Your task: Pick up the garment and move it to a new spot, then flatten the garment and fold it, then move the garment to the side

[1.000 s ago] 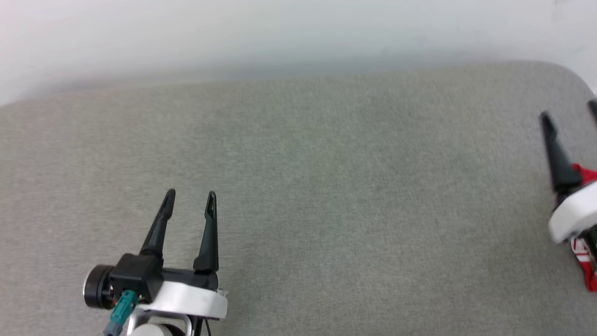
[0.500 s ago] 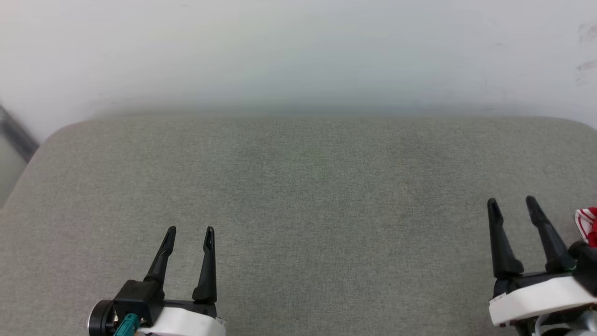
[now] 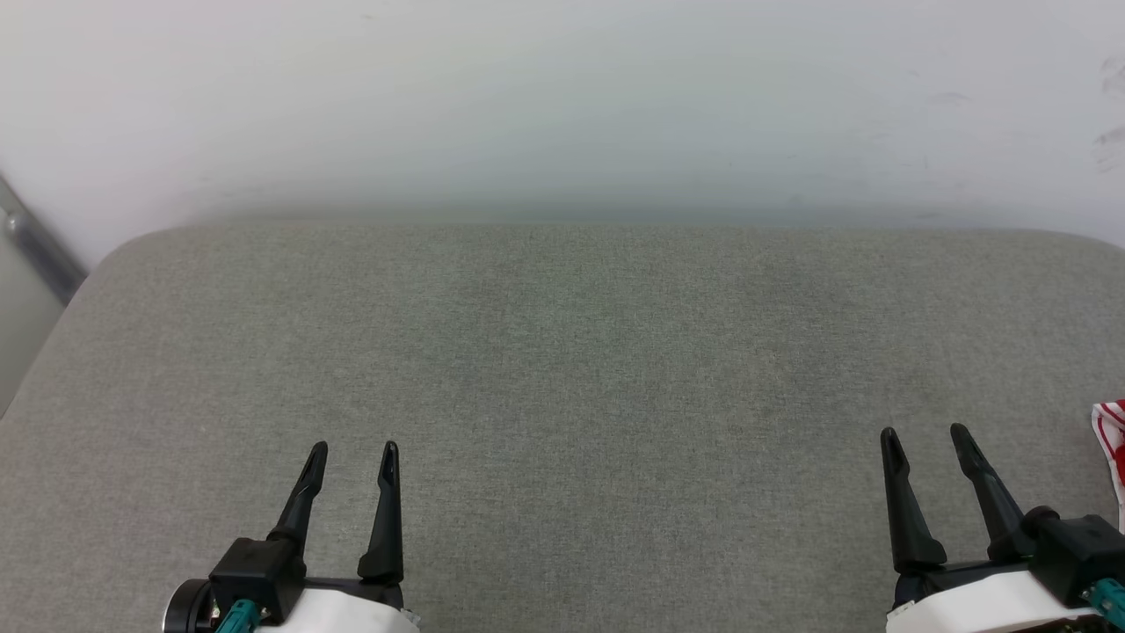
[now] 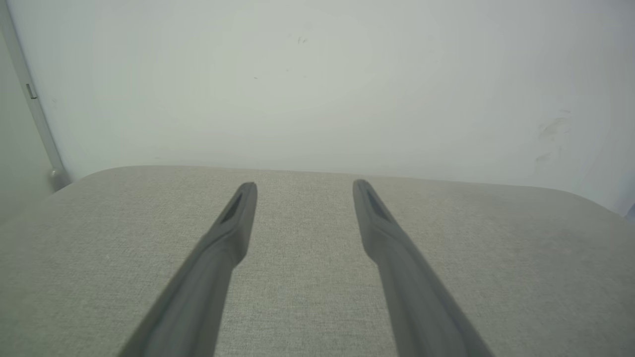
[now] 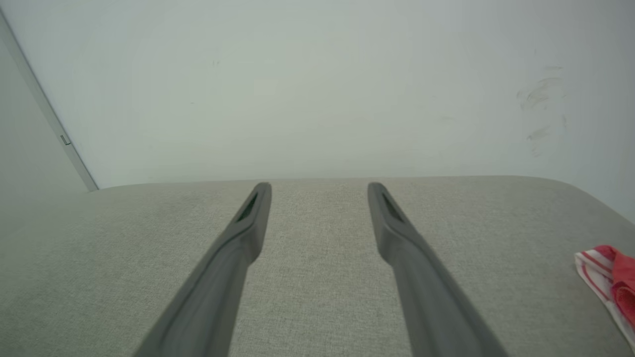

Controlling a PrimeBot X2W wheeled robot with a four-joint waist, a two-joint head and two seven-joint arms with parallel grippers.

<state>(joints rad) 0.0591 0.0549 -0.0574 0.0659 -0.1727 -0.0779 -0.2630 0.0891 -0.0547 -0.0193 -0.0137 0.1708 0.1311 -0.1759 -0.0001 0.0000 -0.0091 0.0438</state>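
Note:
A corner of the red garment [image 3: 1111, 440] with red-white striped trim lies at the right edge of the grey padded table [image 3: 580, 352]; most of it is out of view. The right wrist view shows the garment [image 5: 609, 280] at its lower right. My right gripper [image 3: 925, 437] is open at the lower right, a little left of the garment and apart from it, with nothing between its fingers [image 5: 248, 228]. My left gripper [image 3: 353, 453] is open at the lower left, empty, its fingers [image 4: 233, 228] over bare fabric.
A pale wall [image 3: 562, 105] rises just behind the table's far edge. A grey vertical strip [image 3: 35, 251] runs down the wall at the far left. The table's rounded far corners show at left and right.
The head camera has swung, so the whole picture shifted. My right gripper has come away from the garment and now sits low at the right; both grippers show lower in the view.

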